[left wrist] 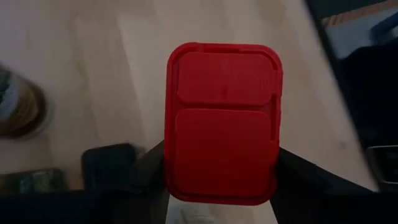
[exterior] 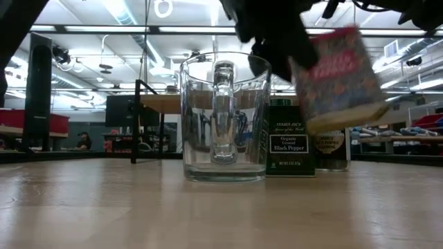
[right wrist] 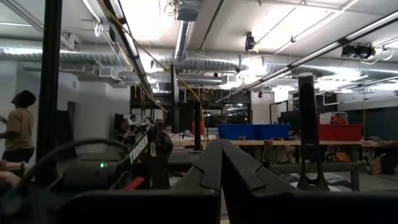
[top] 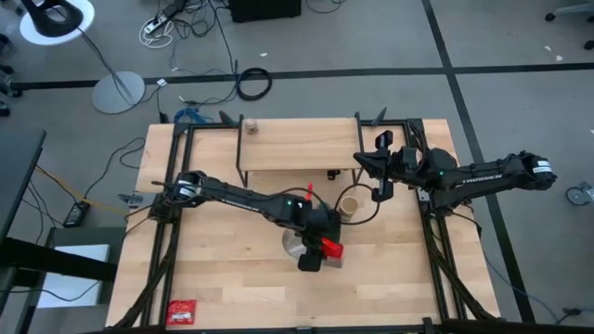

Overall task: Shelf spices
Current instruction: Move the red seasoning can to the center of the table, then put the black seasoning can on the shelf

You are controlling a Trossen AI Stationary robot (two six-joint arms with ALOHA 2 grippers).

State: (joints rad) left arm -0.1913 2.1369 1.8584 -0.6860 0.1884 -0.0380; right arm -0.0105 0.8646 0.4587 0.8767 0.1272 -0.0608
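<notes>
- The left gripper [top: 320, 252] pinches the red tin [top: 331, 249] between its two fingers, over the front middle of the table [top: 232, 269], well in front of the shelf [top: 297, 144].
- In the left wrist view the red tin [left wrist: 224, 121] shows its red lid end-on, with a dark finger [left wrist: 149, 168] pressed against each long side.
- In the low view the red tin [exterior: 339, 76] hangs tilted, clear of the tabletop, above and in front of the dark green tin [exterior: 289, 142].
- The glass mug [exterior: 223, 114] stands on the table just beside the dark green tin; another small jar [exterior: 332, 151] stands behind, partly hidden by the red tin.
- A tan-lidded jar [top: 348, 206] stands near the shelf's front edge, between the two arms.
- A tiny jar [top: 249, 125] sits on the shelf's far left corner.
- The right gripper [top: 364, 160] hangs at the shelf's right end, fingers [right wrist: 208, 168] pressed together, holding nothing.
- A flat red packet [top: 182, 311] lies at the front left corner of the table.
- A person [right wrist: 18, 134] stands in the room beyond.
</notes>
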